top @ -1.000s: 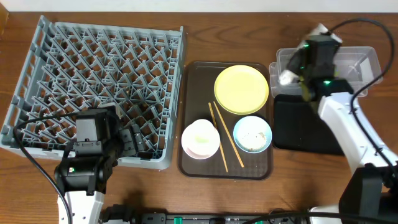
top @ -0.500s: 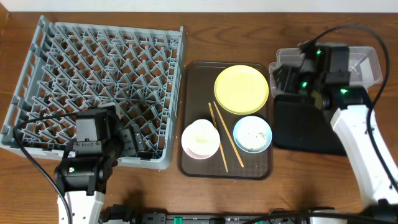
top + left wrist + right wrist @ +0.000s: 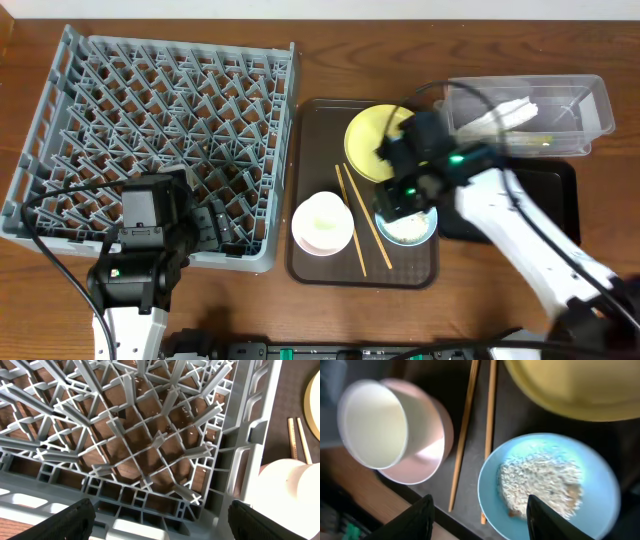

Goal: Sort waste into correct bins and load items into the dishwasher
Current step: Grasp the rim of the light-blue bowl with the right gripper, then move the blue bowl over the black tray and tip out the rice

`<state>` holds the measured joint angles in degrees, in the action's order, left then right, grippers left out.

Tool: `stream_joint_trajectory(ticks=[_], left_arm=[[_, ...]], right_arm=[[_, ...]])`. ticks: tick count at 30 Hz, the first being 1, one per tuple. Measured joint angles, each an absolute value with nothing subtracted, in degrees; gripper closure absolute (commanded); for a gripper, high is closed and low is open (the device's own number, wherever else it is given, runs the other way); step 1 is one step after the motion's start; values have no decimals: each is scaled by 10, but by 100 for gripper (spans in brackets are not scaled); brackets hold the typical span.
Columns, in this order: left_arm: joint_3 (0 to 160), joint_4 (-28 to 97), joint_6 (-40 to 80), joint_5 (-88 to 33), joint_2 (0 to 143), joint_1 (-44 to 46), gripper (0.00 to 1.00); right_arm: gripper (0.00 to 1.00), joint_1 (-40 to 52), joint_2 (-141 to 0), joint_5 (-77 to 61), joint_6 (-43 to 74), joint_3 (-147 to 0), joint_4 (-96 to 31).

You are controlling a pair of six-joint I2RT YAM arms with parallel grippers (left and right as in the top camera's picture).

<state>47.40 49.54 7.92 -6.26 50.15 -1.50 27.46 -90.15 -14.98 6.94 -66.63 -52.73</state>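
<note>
Left gripper (image 3: 161, 510): lower left of the overhead frame, over the near right corner of the large square grey plastic dish rack (image 3: 160, 120). In the wrist view its black fingers (image 3: 75, 520) sit at the two bottom corners of the frame. The jaws are spread wide with nothing between them. Small white specks (image 3: 186, 409) lie on the wood under the grid.

Right gripper (image 3: 479, 507): centre right of the overhead frame, above the round light blue bowl (image 3: 492, 480). The jaws are parted wide and empty. I cannot tell whether they touch the bowl. The bowl holds the loose white rice-like food scraps (image 3: 540, 477).

The bowl sits in the lower right corner of the large brown serving tray (image 3: 315, 150). Just left of it lies the pair of thin wooden chopsticks (image 3: 358, 225), running diagonally side by side. Left of the chopsticks the small white cup (image 3: 372, 422) stands inside the white bowl (image 3: 427, 452), in the tray's lower left corner. The round yellow plate (image 3: 365, 135) fills the upper right of the tray, and the right arm partly covers it.

The shallow black rectangular tray (image 3: 550, 185) lies right of the brown tray, with the arm crossing over it.

The clear rectangular plastic tub (image 3: 590, 100) sits at the upper right of the frame. It contains the crumpled white paper napkin (image 3: 500, 115) and the small green-yellow snack wrapper (image 3: 535, 141).

The rack fills the upper left of the frame, with no dishes seen in it.
</note>
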Motion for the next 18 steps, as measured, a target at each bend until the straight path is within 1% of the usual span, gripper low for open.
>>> stream_joint_trajectory(ticks=[2, 4, 7, 9, 12, 14, 15, 18], left_arm=[[474, 495, 79, -63, 502, -15, 12], [474, 495, 79, -63, 502, -15, 12], [474, 495, 79, -63, 502, -15, 12], [474, 495, 79, -63, 502, -15, 12], [474, 495, 79, -63, 502, -15, 12], [474, 495, 79, -63, 502, -15, 12], [474, 495, 79, -63, 502, -15, 12], [474, 495, 79, -63, 502, -15, 12]], right_arm=[[46, 298, -926, -127, 81, -666, -521], [50, 312, -949, -112, 93, -666, -515], [63, 324, -986, -95, 114, -666, -509], [78, 327, -1009, -90, 131, -666, -502], [92, 327, -1042, -83, 162, -666, -489], [92, 327, -1056, -82, 182, -666, -486], [98, 327, -1056, -80, 186, -666, -484], [99, 327, -1049, -69, 194, -667, -482]])
